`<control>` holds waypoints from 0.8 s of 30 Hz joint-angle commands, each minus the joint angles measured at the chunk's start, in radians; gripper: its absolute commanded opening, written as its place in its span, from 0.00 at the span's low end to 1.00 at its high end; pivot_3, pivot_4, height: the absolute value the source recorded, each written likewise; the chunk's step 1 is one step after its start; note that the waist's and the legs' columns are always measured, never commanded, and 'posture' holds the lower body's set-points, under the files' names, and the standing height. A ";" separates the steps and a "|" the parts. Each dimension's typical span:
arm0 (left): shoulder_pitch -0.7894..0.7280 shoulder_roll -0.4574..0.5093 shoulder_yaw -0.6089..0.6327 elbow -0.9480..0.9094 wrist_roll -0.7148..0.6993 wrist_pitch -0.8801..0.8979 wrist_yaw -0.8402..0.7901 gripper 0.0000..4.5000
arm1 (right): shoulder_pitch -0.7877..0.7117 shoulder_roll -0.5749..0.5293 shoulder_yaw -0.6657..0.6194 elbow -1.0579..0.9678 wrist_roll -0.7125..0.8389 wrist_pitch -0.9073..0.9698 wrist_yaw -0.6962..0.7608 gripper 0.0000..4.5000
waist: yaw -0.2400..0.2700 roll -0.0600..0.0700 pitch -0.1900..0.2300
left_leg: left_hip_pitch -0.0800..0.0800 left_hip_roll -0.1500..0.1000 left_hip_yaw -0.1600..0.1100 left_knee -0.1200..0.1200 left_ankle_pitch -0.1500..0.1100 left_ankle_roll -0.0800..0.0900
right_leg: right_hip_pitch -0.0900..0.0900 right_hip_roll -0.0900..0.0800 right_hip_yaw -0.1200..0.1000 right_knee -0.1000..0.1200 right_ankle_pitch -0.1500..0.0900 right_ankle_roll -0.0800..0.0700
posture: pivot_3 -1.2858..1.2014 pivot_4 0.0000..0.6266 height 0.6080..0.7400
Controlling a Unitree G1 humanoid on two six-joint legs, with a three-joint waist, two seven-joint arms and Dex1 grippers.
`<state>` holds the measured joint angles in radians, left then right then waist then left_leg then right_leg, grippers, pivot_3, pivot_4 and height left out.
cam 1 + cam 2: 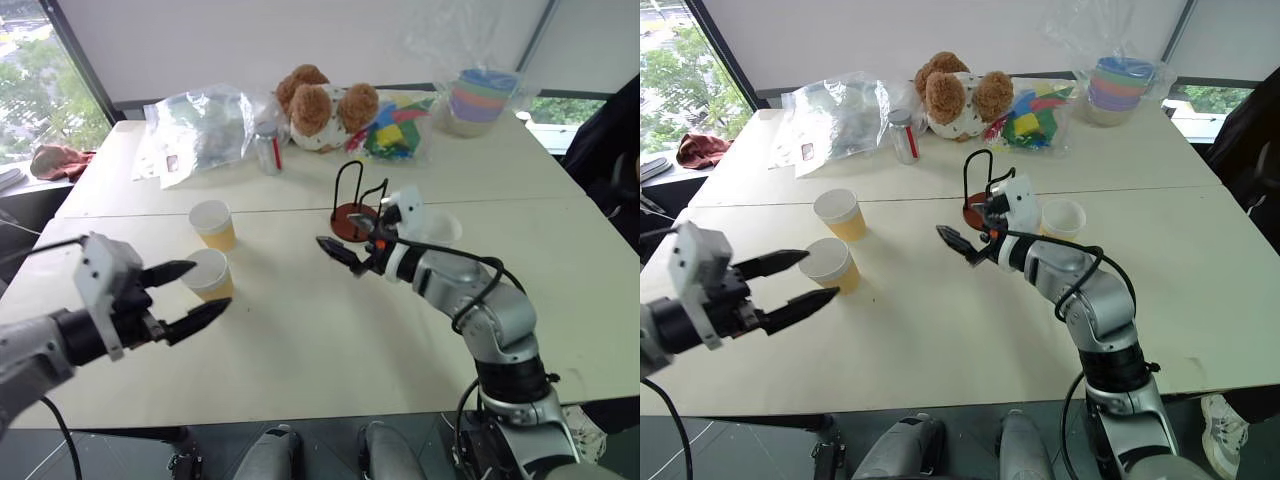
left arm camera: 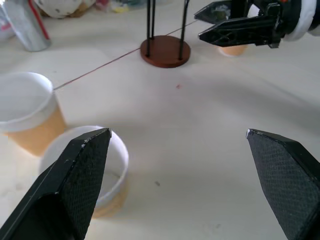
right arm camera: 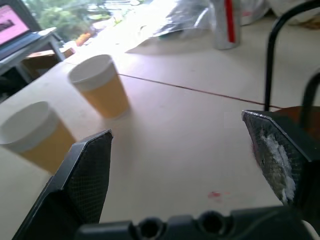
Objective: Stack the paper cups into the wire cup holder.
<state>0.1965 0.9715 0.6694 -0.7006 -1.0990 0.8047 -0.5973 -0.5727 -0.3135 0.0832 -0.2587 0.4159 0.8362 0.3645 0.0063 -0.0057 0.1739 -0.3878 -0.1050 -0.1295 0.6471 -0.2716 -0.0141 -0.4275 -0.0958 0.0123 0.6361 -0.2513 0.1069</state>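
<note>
Now the left gripper (image 1: 190,296) hangs spread and empty just beside the nearest paper cup (image 1: 211,273); the right gripper (image 1: 962,243), also spread, hovers near the wire cup holder (image 1: 354,203). Such cups are probably light and crush easily, so a gentle hold across the wall below the rim seems best.

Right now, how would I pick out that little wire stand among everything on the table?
Find the teddy bear at the far side of the pale table. Just in front of it stands the wire cup holder: thin black wire loops rising from a round reddish-brown base, unlike the paper cups nearby.
</note>
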 commanded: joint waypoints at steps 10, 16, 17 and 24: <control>0.025 0.009 0.155 0.070 0.003 0.022 -0.049 0.99 | -0.129 0.003 -0.004 0.114 -0.094 0.001 -0.039 1.00 | -0.022 0.000 0.000 | 0.000 0.001 0.001 -0.001 0.001 -0.001 | -0.001 -0.001 0.001 0.000 0.000 0.000 | 0.52 0.24 1.00; 0.001 -0.016 0.111 0.060 0.024 0.009 -0.037 0.99 | -0.167 0.057 0.008 0.242 -0.149 -0.085 -0.068 1.00 | -0.023 0.000 0.000 | 0.000 0.001 0.002 -0.001 0.000 0.000 | -0.002 -0.001 0.001 0.000 0.000 0.000 | 0.52 0.24 1.00; -0.006 -0.017 0.103 0.059 0.027 0.009 -0.034 0.99 | -0.177 0.068 0.011 0.284 -0.162 -0.114 -0.066 1.00 | -0.023 0.000 0.000 | 0.000 0.001 0.002 -0.001 0.000 0.000 | -0.002 -0.001 0.001 0.000 0.000 0.000 | 0.52 0.24 1.00; -0.043 -0.017 0.081 0.068 0.041 0.013 -0.027 1.00 | -0.222 0.091 0.016 0.488 -0.216 -0.275 -0.009 0.34 | -0.023 0.000 0.000 | 0.000 0.001 0.003 -0.001 0.002 -0.003 | -0.002 -0.001 0.001 0.000 0.000 0.000 | 0.52 0.24 1.00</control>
<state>0.1647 0.9548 0.7406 -0.6291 -1.0599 0.8358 -0.6276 -0.7554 -0.2329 0.1018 0.2324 0.2097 0.6082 0.3428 -0.0168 -0.0054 0.1740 -0.3882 -0.1037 -0.1266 0.6458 -0.2700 -0.0168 -0.4294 -0.0964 0.0139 0.6359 -0.2508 0.1066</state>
